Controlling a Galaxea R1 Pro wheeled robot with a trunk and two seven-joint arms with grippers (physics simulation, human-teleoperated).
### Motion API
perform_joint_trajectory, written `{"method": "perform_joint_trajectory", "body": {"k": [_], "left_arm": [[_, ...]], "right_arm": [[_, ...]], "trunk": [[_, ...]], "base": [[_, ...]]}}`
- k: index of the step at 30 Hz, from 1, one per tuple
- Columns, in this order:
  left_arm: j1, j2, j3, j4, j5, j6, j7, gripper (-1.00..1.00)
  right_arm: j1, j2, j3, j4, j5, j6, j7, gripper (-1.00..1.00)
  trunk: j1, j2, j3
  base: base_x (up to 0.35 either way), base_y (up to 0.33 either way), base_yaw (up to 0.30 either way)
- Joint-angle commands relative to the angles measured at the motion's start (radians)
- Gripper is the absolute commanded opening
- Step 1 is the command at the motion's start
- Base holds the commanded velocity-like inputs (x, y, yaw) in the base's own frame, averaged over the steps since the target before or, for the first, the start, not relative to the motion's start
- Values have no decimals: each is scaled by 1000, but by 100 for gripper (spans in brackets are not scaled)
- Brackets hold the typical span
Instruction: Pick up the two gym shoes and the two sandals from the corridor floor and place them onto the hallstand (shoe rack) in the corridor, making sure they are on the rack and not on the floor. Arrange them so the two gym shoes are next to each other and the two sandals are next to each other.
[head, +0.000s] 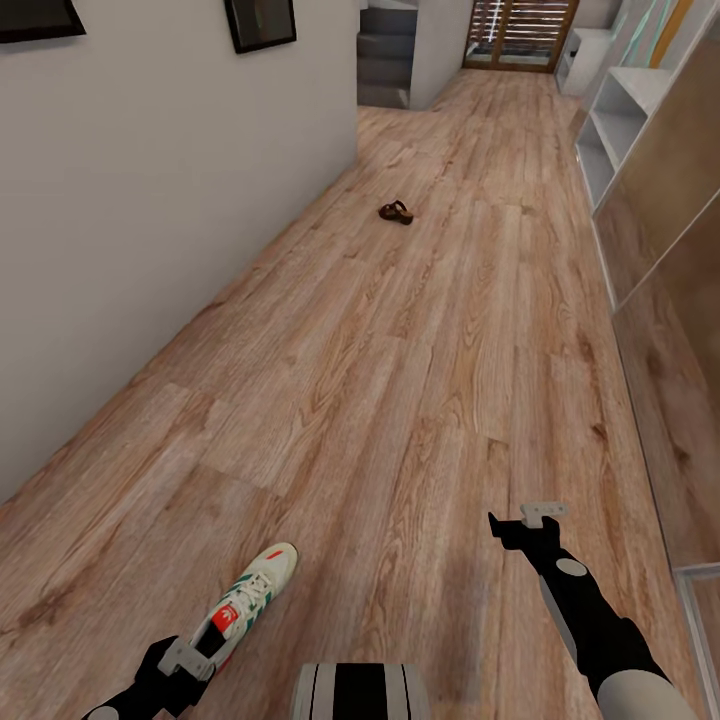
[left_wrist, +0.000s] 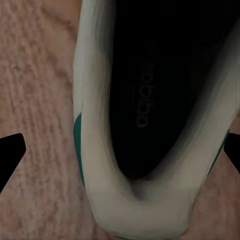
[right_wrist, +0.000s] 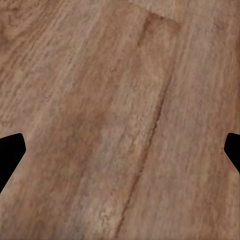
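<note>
Left gripper (left_wrist: 120, 150): jaws spread, straddling the heel of the gym shoe (head: 245, 600), which lies on the corridor floor (head: 400, 380).
Left wrist view: shoe's dark insole.
Right gripper (right_wrist: 120, 150): jaws spread over bare planks.
Sandal (head: 396, 212): far down the corridor.
Hallstand (head: 620, 130): along the right wall.
</note>
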Motion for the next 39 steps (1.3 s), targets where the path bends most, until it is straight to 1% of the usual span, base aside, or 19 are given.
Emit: {"method": "perform_joint_trajectory", "body": {"k": [1,7,14,28,39], "left_arm": [[0,0,4,0,-4,-3,-4,100],[0,-1,4,0,-4,-3,-4,100],[0,-1,4,0,-4,-3,-4,100],[0,-2,4,0,-4,-2,-4,100],[0,-2,5,0,-6,-2,-3,100]], "right_arm": [[0,1,-4,-2,11,5,8,100],[-1,1,-4,-2,11,5,8,100],[-1,1,-4,-2,11,5,8,100],[-1,1,-4,-2,11,5,8,100],[-1,1,-5,-2,11,5,7,100]], "trunk": [[0,0,-1],[0,0,-1],[3,-2,-28],[3,-2,-28],[3,-2,-28]], "base": [[2,0,0],[0,0,0],[0,0,0],[1,0,0],[85,0,0]]}}
